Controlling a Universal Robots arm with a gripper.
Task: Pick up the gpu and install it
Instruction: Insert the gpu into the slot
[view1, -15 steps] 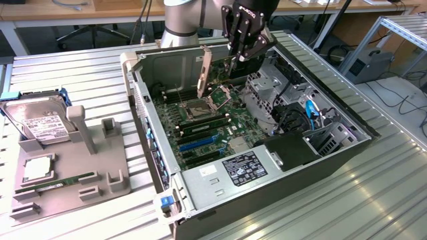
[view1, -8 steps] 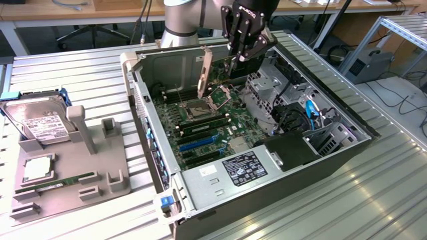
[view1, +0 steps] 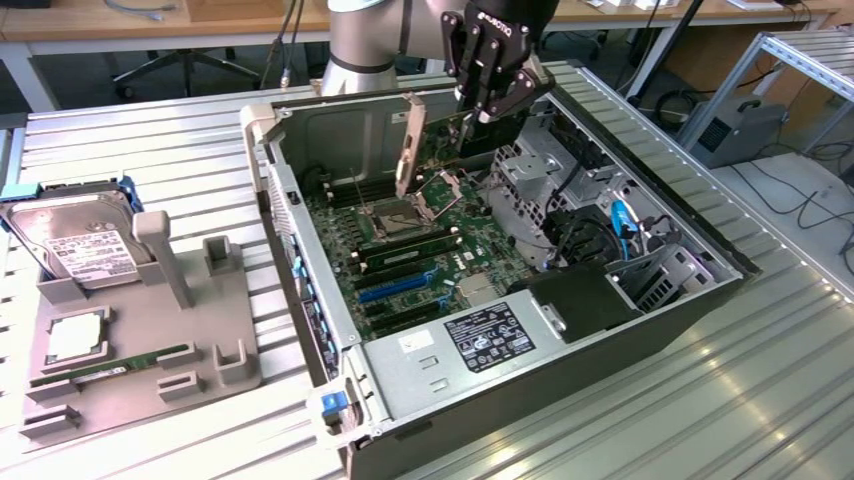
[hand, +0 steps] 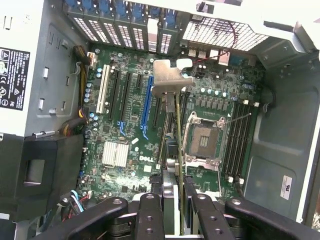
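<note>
My gripper (view1: 483, 112) is clamped on the gpu (view1: 414, 145), a thin flat card held on edge above the open computer case (view1: 694, 300), its pale metal bracket (hand: 167, 77) leading. Below: green motherboard (hand: 125, 125), a long blue slot (hand: 146, 102), bare square socket (hand: 204, 140). Best to keep the card plumb and parallel to the slot

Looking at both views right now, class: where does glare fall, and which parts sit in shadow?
Exterior view: light streaks glare off the ribbed metal table; the computer case interior is dim. Wrist view: the gpu bracket catches pale light, the motherboard is evenly lit, and the gripper reads dark.
</note>
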